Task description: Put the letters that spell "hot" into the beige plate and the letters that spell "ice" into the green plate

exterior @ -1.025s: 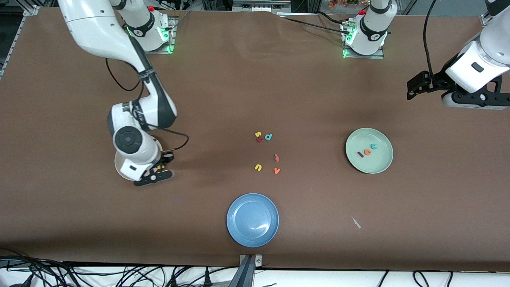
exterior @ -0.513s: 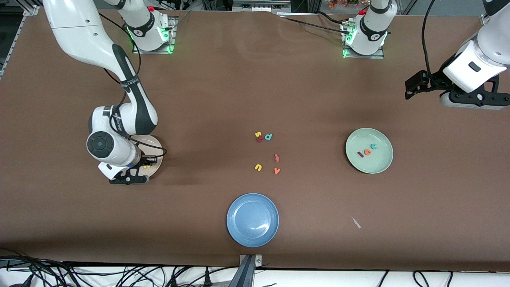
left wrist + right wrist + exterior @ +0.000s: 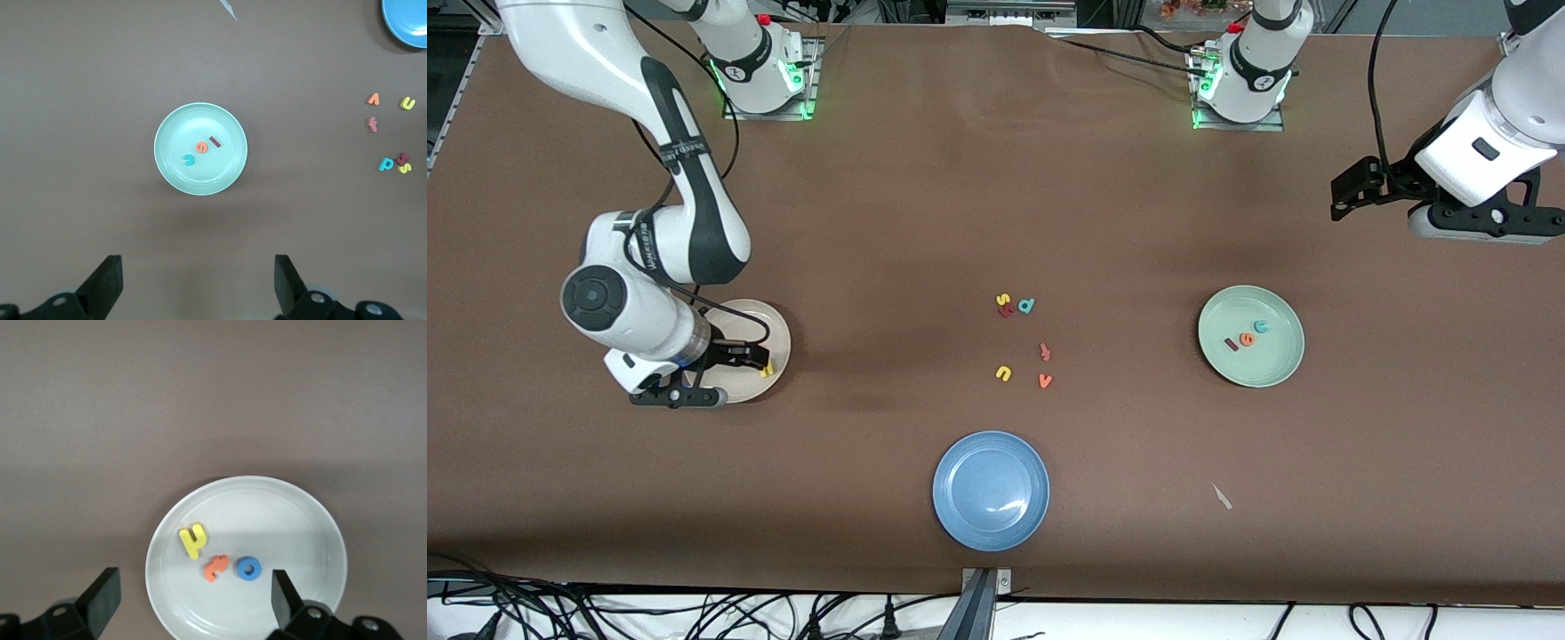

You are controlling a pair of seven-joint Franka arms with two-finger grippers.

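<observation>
The beige plate (image 3: 775,322) lies toward the right arm's end of the table. In the right wrist view the beige plate (image 3: 300,520) holds a yellow "h" (image 3: 193,540), an orange "t" (image 3: 216,567) and a blue "o" (image 3: 249,569). My right gripper (image 3: 743,360) hangs open and empty just above it, the yellow "h" (image 3: 766,371) showing beside it. The green plate (image 3: 1263,373) holds a dark red "i" (image 3: 1232,344), an orange "e" (image 3: 1247,339) and a teal "c" (image 3: 1261,326). My left gripper (image 3: 1347,188) waits open, high over the table's left-arm end.
Loose letters lie mid-table: a yellow "s" (image 3: 1003,300), a teal "d" (image 3: 1027,306), a yellow "u" (image 3: 1003,373), an orange "v" (image 3: 1045,380) and two reddish ones. A blue plate (image 3: 991,490) sits near the front edge, a pale scrap (image 3: 1221,496) beside it.
My right gripper opened and let the yellow "h" drop into the beige plate, while drifting across it toward the right arm's end of the table. The left arm barely shifted.
</observation>
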